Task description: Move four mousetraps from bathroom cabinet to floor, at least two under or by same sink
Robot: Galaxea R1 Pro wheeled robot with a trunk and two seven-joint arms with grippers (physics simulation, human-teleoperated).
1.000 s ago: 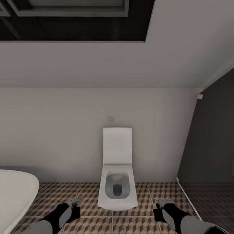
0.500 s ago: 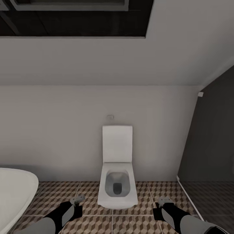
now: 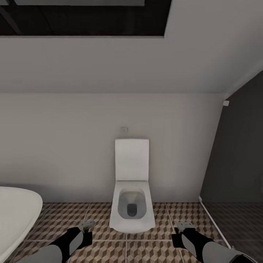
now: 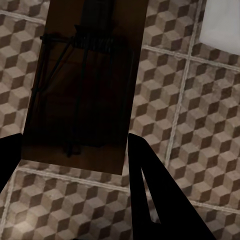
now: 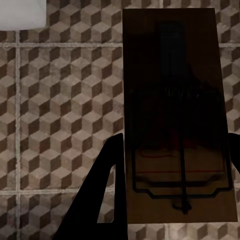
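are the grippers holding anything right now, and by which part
Each holds a flat rectangular wooden mousetrap with dark wire parts, pinched across one end by its long edges: left gripper on one, right gripper on another.

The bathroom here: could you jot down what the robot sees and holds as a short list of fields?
Room ahead: white square toilet against a pale wall, lid up
Floor: bathroom floor of cube-patterned brown tiles
Left edge: curved white bathtub
Right side: dark shower wall
Left gripper: shut on a mousetrap, held above the tiles
Right gripper: shut on another mousetrap, also above the tiles
Sink: cannot tell where it is
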